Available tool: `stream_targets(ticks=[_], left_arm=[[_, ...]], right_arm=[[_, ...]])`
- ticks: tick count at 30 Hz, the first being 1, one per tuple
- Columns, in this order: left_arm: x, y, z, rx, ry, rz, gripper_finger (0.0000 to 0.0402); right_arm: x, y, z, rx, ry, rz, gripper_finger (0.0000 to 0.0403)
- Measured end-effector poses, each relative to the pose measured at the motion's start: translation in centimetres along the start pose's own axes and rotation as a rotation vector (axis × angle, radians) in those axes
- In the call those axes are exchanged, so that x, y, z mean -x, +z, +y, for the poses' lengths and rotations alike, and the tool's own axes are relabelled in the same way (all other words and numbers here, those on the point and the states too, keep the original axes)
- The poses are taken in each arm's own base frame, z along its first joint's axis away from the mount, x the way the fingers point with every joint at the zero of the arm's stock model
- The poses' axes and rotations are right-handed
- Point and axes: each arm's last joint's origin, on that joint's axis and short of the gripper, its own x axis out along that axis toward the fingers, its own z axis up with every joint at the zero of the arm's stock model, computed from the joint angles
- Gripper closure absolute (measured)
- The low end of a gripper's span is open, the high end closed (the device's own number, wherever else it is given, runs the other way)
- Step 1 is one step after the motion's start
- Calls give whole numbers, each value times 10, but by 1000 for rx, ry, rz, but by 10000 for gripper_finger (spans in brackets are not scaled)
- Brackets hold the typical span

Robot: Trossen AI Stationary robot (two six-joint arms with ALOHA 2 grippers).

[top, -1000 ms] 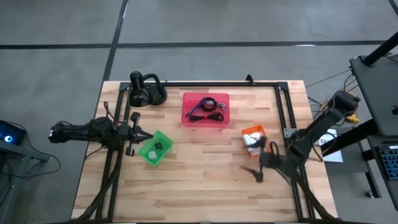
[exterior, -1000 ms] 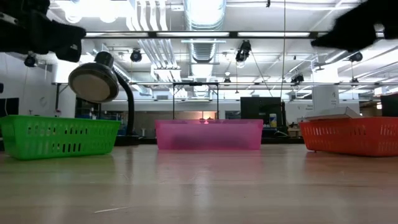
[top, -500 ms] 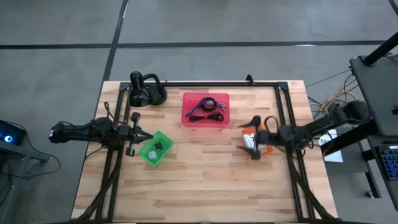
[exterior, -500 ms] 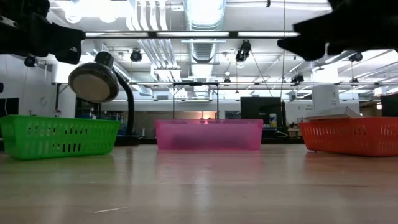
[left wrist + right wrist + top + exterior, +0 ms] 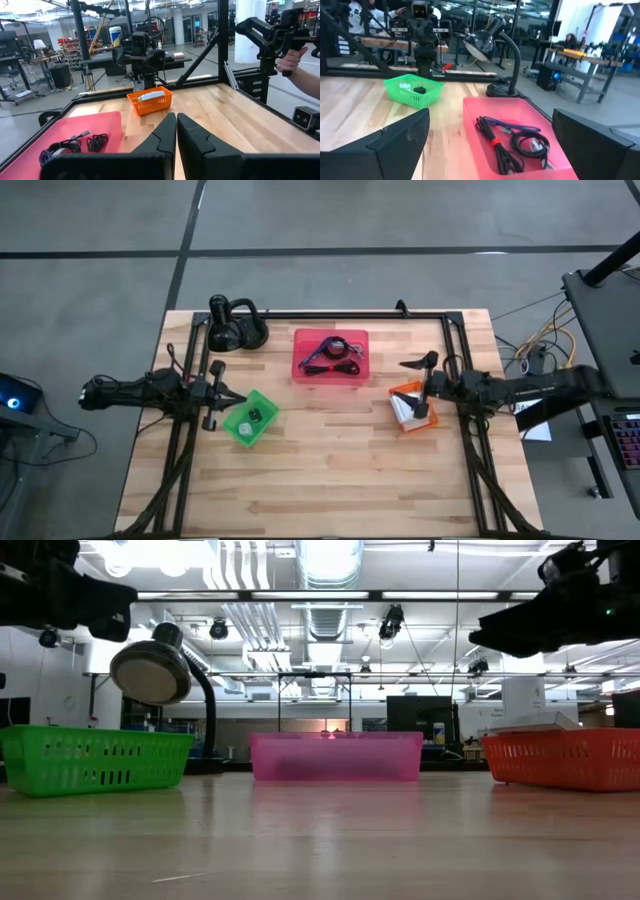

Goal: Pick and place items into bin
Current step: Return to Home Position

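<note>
A pink bin (image 5: 330,356) holds the black coiled cable (image 5: 527,145) and the purple cable (image 5: 502,125). A green bin (image 5: 250,418) holds a tiny dark cube (image 5: 420,90) and a tiny clear piece (image 5: 243,427). Flat white packets (image 5: 402,408) lie in an orange bin (image 5: 412,406). My right gripper (image 5: 415,390) hangs open above the orange bin, level, pointing toward the table's left. My left gripper (image 5: 216,393) is shut and empty, just left of the green bin. The short silvery cable lies in the pink bin too.
A black desk lamp (image 5: 232,325) stands at the far left corner of the table. A dark metal frame (image 5: 455,350) runs along the table's far, left and right sides. Bare wood lies across the near half. A person's hand (image 5: 295,60) holding a handle shows beyond the table's near side.
My right gripper has swung from the near right part of the table toward the far edge. It now stands over the orange bin, and its arm has stretched out level along the right side. The left arm and the bins have kept still.
</note>
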Motion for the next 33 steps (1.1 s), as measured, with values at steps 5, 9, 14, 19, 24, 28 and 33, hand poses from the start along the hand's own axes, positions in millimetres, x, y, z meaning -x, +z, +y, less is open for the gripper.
stream_targets(ticks=[5, 9, 14, 19, 24, 28, 33], left_arm=[[0, -1, 0, 9, 0, 4, 402], [0, -1, 0, 74, 11, 3, 402], [0, -1, 0, 159, 14, -1, 402], [-5, -13, -1, 204, 15, -22, 402], [-9, -27, -2, 180, 25, -14, 402], [-8, -24, -2, 180, 36, -47, 402], [-9, -24, -1, 182, 36, -50, 402]], right_arm=[[14, -1, -4, -40, 9, 18, 3], [26, -4, -4, -78, 94, -68, 3], [33, -2, -2, -59, 223, -109, 3], [31, -10, -1, -59, 208, -30, 3], [30, -11, 0, -58, 206, -8, 3], [29, -12, 0, -56, 207, 5, 3], [29, -13, 0, -57, 207, 12, 3]])
